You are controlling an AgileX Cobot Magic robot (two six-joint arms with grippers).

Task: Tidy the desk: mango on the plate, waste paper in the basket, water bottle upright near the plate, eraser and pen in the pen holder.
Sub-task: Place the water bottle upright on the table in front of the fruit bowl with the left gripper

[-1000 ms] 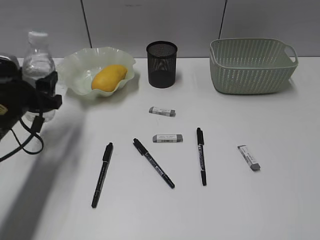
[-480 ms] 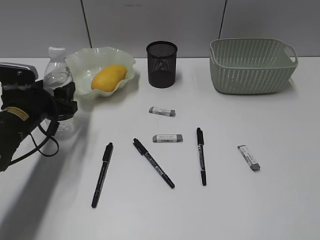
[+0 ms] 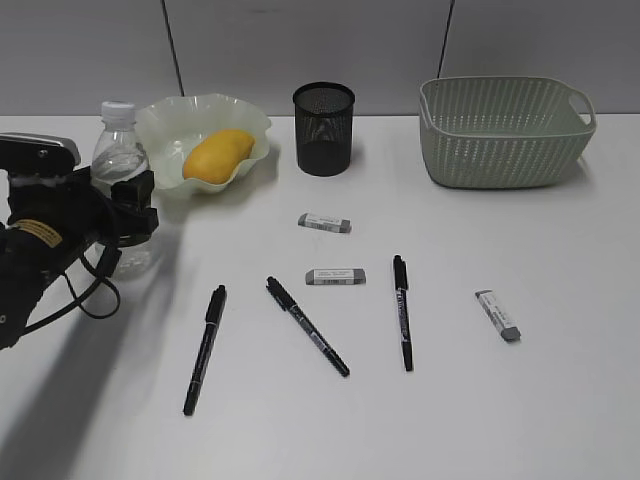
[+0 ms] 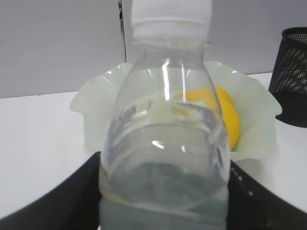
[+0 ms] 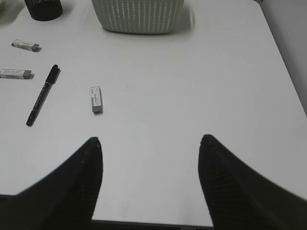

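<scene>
The left gripper (image 3: 130, 215) was clamped around the water bottle (image 3: 120, 170), which stood upright just left of the plate (image 3: 160, 130); in the left wrist view the black fingers (image 4: 62, 201) flanked the bottle's lower body, with the mango (image 4: 225, 115) lying on the plate behind it. The left arm reached in low from the left edge, its wrist level with the table (image 3: 500, 420). The right gripper (image 5: 148, 163) hung over bare table with its jaws apart, holding nothing.

Counted: one bottle, one mango, one plate, one pen holder (image 3: 323, 128), one basket (image 3: 505, 130) — plus three pens (image 3: 205, 348) (image 3: 306, 326) (image 3: 402, 311) and three erasers (image 3: 324, 222) (image 3: 335, 276) (image 3: 497, 315), all loose on the table.

Against a second earlier, the bottle and gripper had moved right, closer to the plate; the pens and erasers lay unchanged.
</scene>
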